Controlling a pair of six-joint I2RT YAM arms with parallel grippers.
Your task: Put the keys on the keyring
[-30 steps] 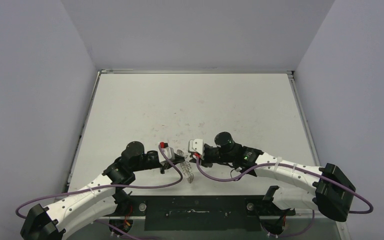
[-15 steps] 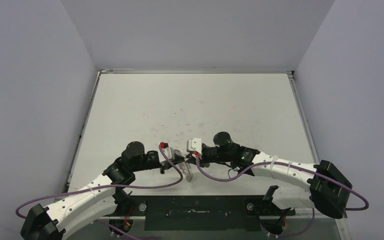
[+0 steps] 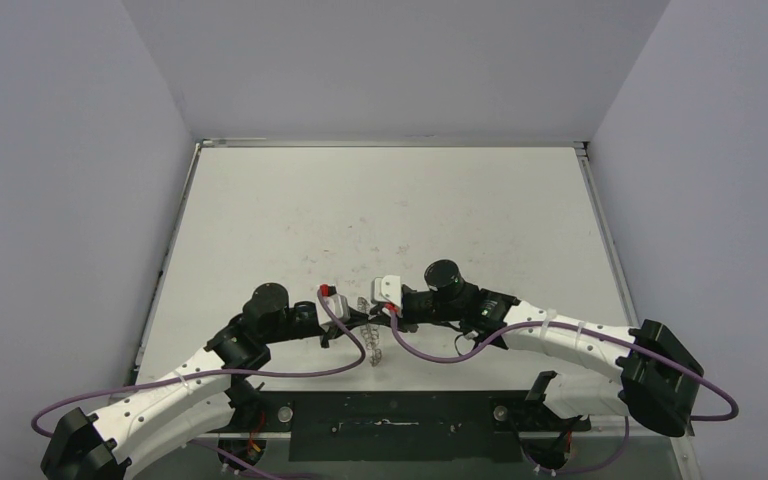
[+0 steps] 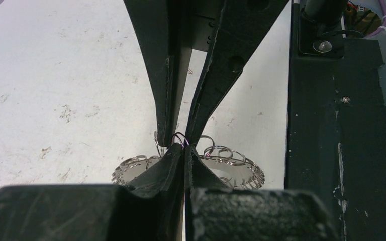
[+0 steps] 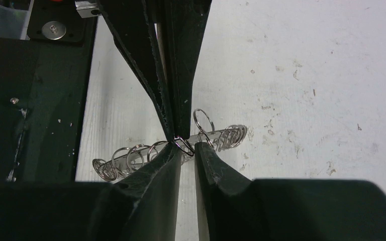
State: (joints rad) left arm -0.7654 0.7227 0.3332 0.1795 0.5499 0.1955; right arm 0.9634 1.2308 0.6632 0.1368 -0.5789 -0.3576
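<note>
Where the two arms meet over the near edge of the table [image 3: 390,200], about midway between its near corners, the keyring [image 3: 374,343] sits between the two sets of fingertips, just inside the black mounting plate [image 3: 390,412] that runs along that edge. The left gripper [image 4: 184,149] reaches in from the side of the near-left corner with its fingers pressed together, the tips pinching one small wire loop [image 4: 180,139] on the fringe of the keyring. The right gripper [image 5: 187,149] comes from the opposite side, head-on to the left one. Its fingers are drawn in to a narrow slit with the same small loop between the tips, but are still closing around it, and the tips of both grippers nearly touch. In the right wrist view the keyring is seen edge-on, a row of wire loops running out to either side of the pinch. In the left wrist view part of its wreath of loops spreads out below the fingers, over the pale, scuffed surface. It hangs from the left fingertips, clear of the table. A purple cable [image 3: 290,372] loops beside each arm.
</note>
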